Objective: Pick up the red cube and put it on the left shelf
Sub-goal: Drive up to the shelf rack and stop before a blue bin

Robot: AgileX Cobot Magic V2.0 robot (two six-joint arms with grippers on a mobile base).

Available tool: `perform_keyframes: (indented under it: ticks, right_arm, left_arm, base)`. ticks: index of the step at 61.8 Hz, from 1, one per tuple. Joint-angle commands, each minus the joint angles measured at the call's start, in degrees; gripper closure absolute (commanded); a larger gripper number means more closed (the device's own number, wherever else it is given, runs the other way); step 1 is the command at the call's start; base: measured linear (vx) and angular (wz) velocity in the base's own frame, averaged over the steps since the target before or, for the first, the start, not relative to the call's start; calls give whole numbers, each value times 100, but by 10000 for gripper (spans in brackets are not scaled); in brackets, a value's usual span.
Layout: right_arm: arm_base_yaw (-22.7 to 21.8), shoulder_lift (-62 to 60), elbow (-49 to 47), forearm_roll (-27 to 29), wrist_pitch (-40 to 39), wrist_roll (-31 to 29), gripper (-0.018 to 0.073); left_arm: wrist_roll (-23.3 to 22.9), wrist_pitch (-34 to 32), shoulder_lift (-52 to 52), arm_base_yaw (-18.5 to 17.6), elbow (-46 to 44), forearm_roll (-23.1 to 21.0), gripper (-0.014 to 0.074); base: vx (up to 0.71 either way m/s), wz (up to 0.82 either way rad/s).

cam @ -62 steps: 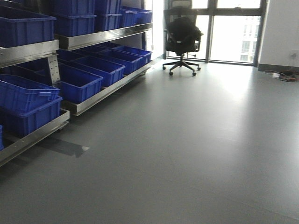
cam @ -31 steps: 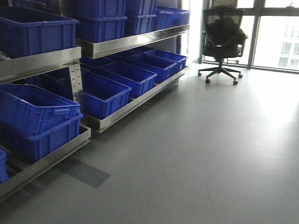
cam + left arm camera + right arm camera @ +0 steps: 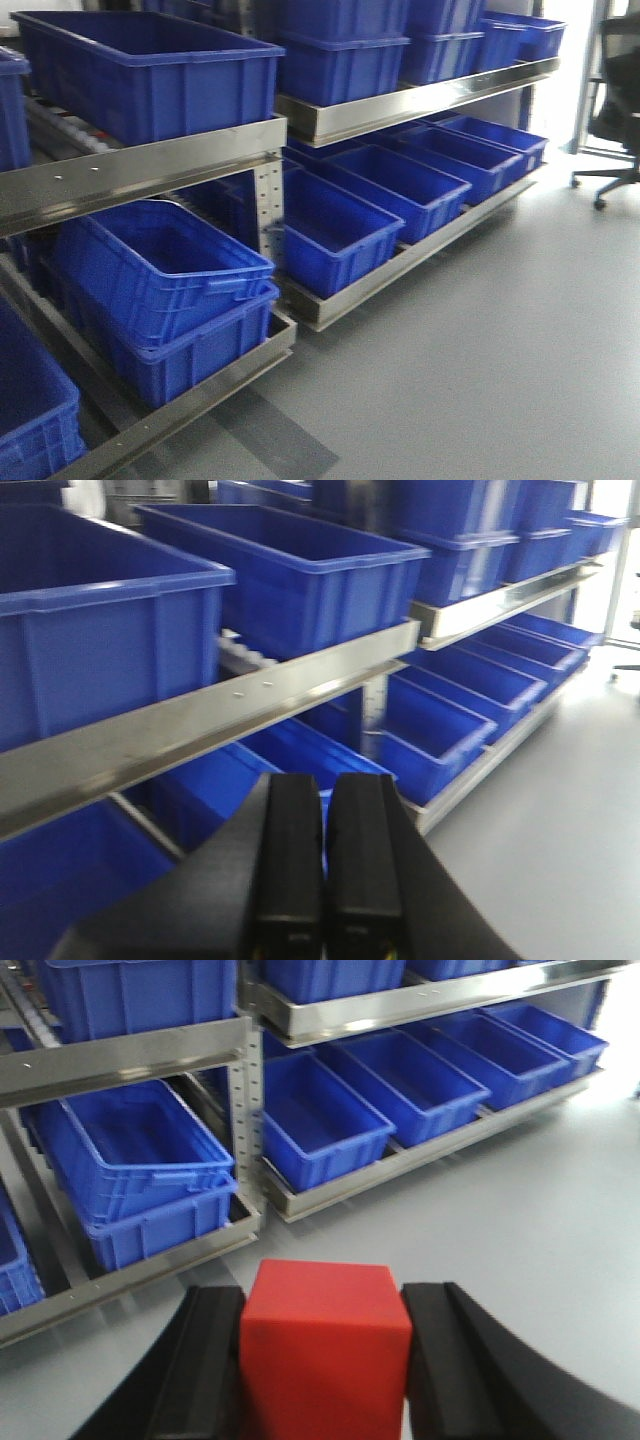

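Red cube (image 3: 325, 1335) clamped in right gripper (image 3: 323, 1360); left gripper (image 3: 326, 815) fully closed.

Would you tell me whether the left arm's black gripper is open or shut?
Shut: the left gripper has its black fingers together, gripping nothing.
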Motion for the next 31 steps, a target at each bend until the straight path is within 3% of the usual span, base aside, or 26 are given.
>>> perform_keyframes:
  ticks: [1,31]
  right_arm:
    - [-22,70,-153,-128,-507,-43,398]
    - [-22,70,-153,-128,-512,-43,398]
  left_arm:
    - [-19,-514,-83,11,136,-6,495]
    - [-19,-514,-83,11,136,-6,495]
  base:
    - [56,65]
    - [50,68]
